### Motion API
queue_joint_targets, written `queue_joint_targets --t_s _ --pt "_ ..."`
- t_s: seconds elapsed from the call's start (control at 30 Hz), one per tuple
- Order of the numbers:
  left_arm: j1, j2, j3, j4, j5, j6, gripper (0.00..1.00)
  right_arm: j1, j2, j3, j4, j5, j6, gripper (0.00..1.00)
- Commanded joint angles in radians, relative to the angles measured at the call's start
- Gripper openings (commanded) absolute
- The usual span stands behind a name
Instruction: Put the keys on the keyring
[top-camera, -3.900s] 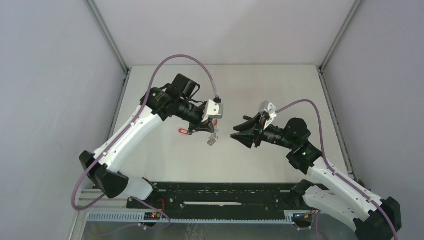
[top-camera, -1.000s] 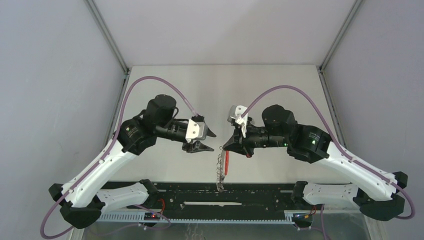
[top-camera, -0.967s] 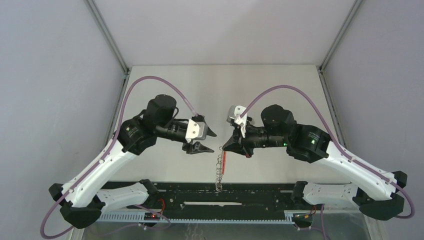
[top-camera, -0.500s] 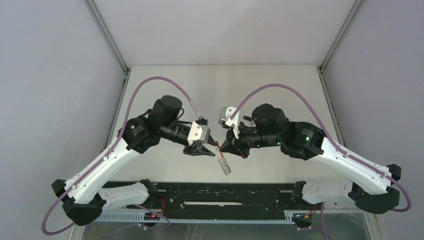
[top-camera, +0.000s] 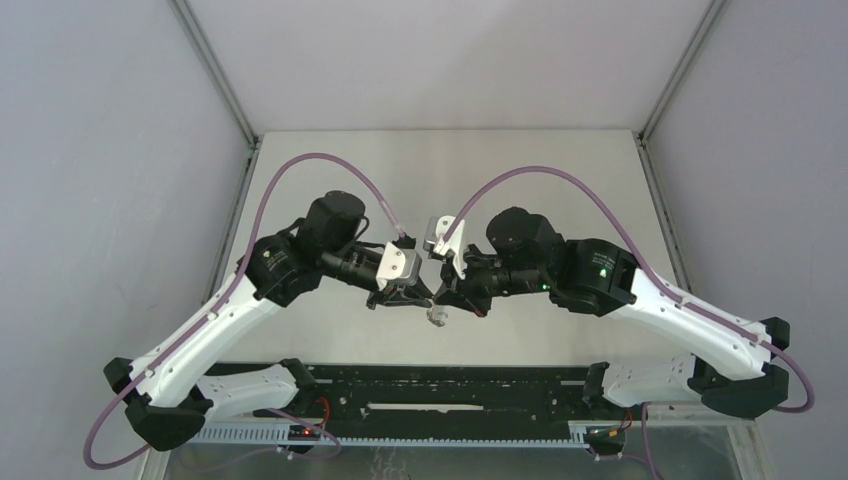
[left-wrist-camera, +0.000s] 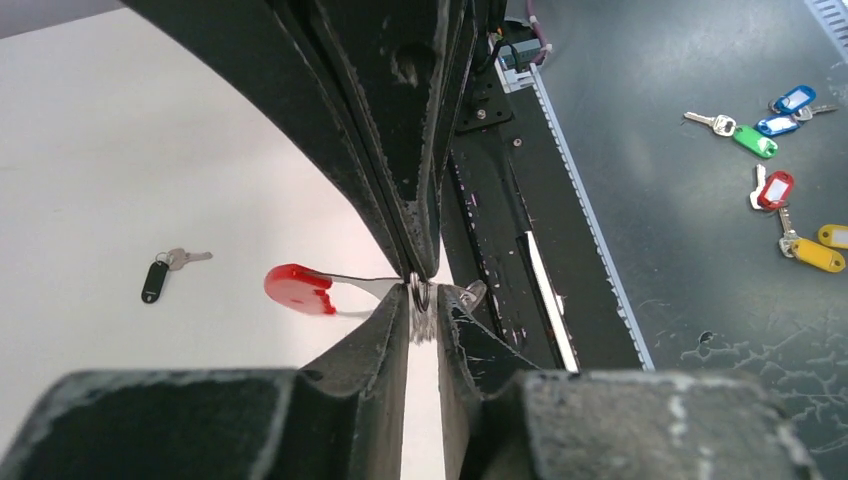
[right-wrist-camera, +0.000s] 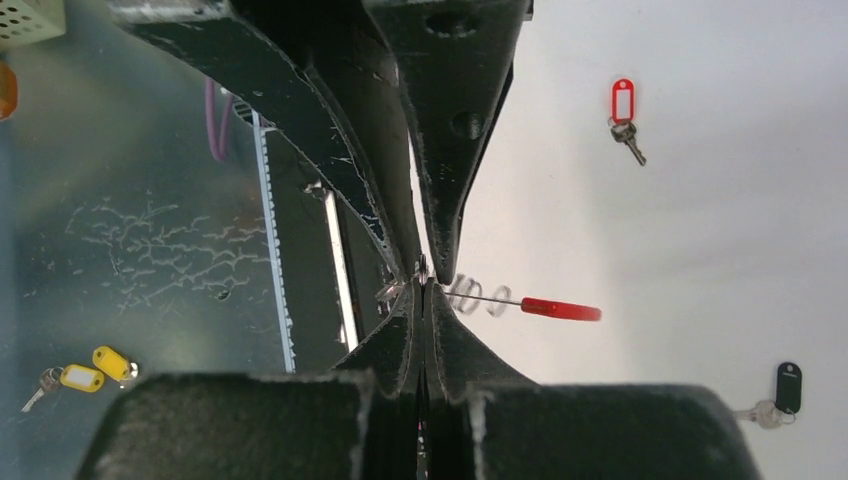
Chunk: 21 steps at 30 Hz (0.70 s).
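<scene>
The right pincer (right-wrist-camera: 425, 285), shut, and left pincer (left-wrist-camera: 422, 296), nearly shut, pinch the keyring (right-wrist-camera: 480, 297); red-tag key (right-wrist-camera: 622, 105) and black key (right-wrist-camera: 786, 388) lie unthreaded.

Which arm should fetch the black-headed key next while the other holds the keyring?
Left, probably. The right gripper is clamped shut on the keyring, so it is committed. The left gripper only brackets the ring, a narrow gap showing, and the black-headed key lies free on the table.

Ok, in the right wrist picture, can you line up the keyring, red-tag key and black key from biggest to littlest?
1. keyring, though it's nearer the camera
2. red-tag key
3. black key, almost the same as the red-tag one
</scene>
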<state>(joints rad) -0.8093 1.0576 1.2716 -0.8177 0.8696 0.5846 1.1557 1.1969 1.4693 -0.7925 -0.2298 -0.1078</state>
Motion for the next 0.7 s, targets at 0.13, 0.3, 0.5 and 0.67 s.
queue_joint_targets --t_s 0.13,0.3,0.5,0.67 --pt "-0.006 -0.015 0.007 0.021 0.027 -0.022 0.17 0.033 0.02 0.073 -0.01 0.052 -0.018 0.0" --pt "-0.006 -0.011 -0.002 0.023 0.011 -0.012 0.11 0.039 0.023 0.089 0.004 0.05 -0.012 0.0" --pt "-0.006 -0.02 -0.014 0.018 -0.002 0.025 0.0 0.039 0.013 0.081 0.02 0.028 -0.004 0.0" --pt "-0.007 -0.04 -0.03 0.018 -0.007 0.064 0.0 0.032 -0.01 0.062 0.047 -0.002 0.009 0.0"
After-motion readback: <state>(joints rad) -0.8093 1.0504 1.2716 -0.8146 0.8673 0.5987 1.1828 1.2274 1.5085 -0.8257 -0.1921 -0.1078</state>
